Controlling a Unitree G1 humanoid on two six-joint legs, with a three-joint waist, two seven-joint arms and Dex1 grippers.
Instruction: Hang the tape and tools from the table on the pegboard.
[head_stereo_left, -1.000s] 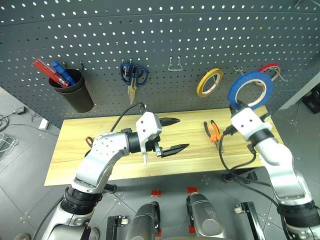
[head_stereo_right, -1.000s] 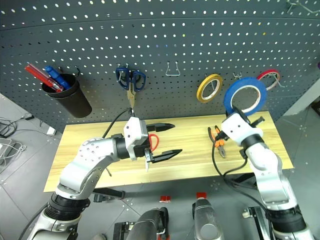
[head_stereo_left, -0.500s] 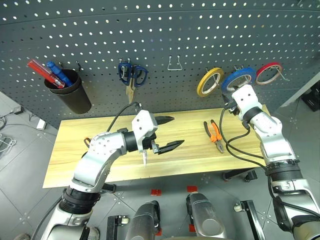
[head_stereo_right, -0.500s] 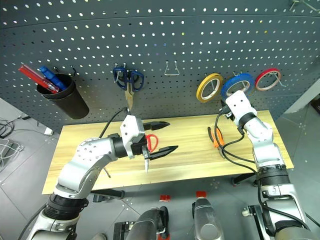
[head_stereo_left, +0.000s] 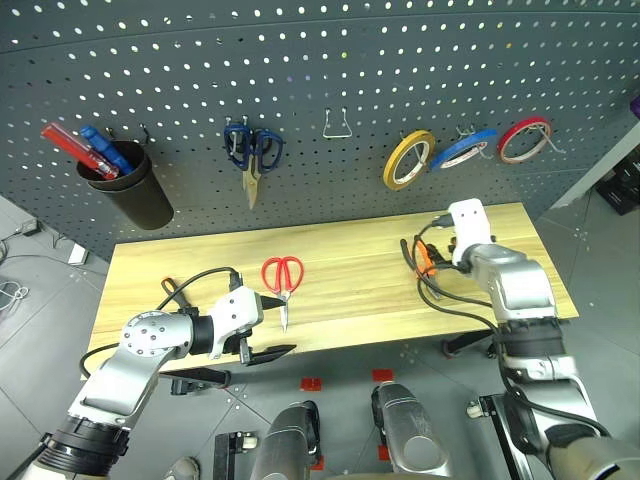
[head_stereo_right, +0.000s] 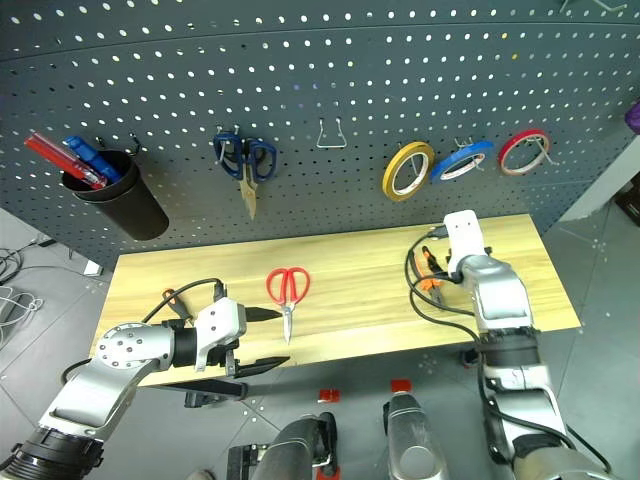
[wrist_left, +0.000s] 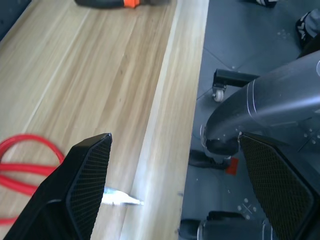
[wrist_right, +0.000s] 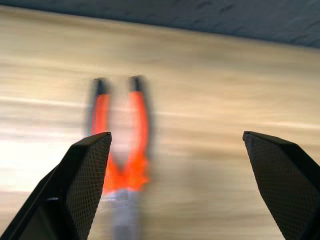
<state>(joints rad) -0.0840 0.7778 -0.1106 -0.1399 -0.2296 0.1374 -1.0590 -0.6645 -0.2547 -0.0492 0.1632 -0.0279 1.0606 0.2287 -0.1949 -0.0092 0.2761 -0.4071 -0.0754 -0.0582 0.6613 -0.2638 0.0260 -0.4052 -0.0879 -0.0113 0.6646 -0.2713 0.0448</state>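
The blue tape (head_stereo_left: 465, 148) hangs on the dark pegboard (head_stereo_left: 320, 60), between a yellow ring and a red one. On the wooden table (head_stereo_left: 350, 240) the red-looped scissors (head_stereo_left: 283, 274) lie flat. My left gripper (head_stereo_left: 270, 326) is open at the table's front edge, just left of their tip (wrist_left: 122, 200). The orange-and-black pliers (wrist_right: 125, 150) lie at the right, partly under my right wrist. My right gripper (wrist_right: 175, 136) hovers open over them, its fingers apart on either side. The small screwdriver (head_stereo_left: 168, 289) lies at the left, behind my left arm.
A black cup (head_stereo_left: 135, 190) with red and blue sticks hangs at the pegboard's left. Blue-looped scissors (head_stereo_left: 250, 152), a bare metal hook (head_stereo_left: 337, 124), the yellow tape (head_stereo_left: 405, 160) and the red tape (head_stereo_left: 525, 140) also hang there. Black cables (head_stereo_left: 440, 290) loop by my right wrist.
My right gripper let go of the blue tape, which now hangs on the pegboard, then dropped toward the pliers and opened wide. My left arm sank leftward, uncovering the red scissors.
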